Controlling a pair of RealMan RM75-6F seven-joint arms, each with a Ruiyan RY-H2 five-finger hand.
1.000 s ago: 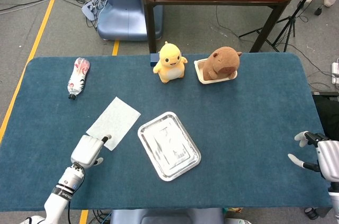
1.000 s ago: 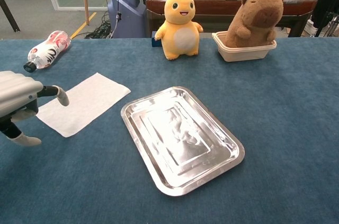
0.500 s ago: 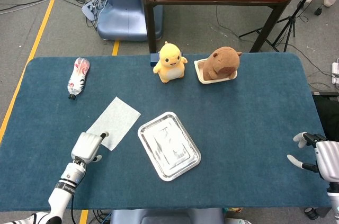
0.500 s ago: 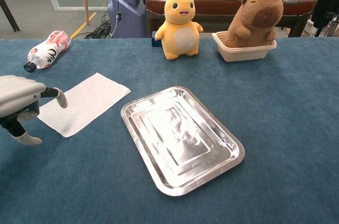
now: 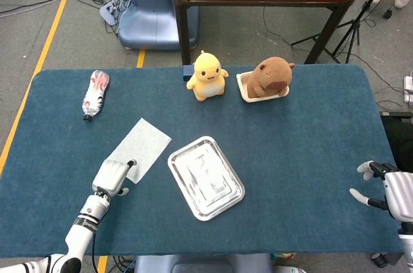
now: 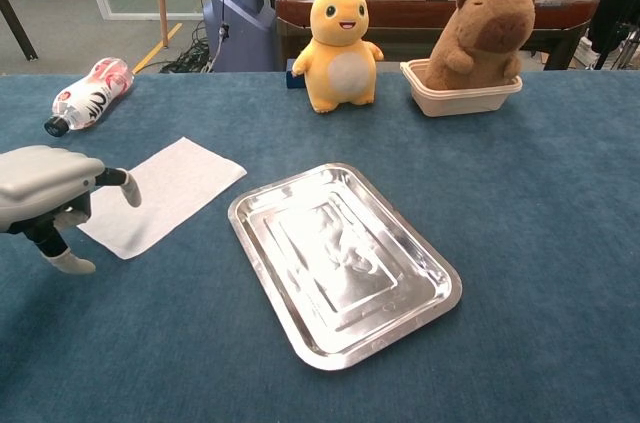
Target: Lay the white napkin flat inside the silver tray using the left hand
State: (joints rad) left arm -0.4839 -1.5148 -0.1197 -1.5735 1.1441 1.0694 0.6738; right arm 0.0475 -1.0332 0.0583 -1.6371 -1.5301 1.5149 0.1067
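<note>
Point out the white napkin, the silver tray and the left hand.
white napkin [image 5: 143,145], head view, on the middle of the sheet.
silver tray [image 6: 262,199], chest view, on its far left rim.
left hand [image 5: 111,177], head view, on the back of the hand, by the napkin's near corner.

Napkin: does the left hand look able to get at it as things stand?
Probably yes: the left hand is at the napkin's near corner, with nothing between them.

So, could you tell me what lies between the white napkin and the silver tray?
Only bare blue tablecloth separates the white napkin from the silver tray, in both views.
</note>
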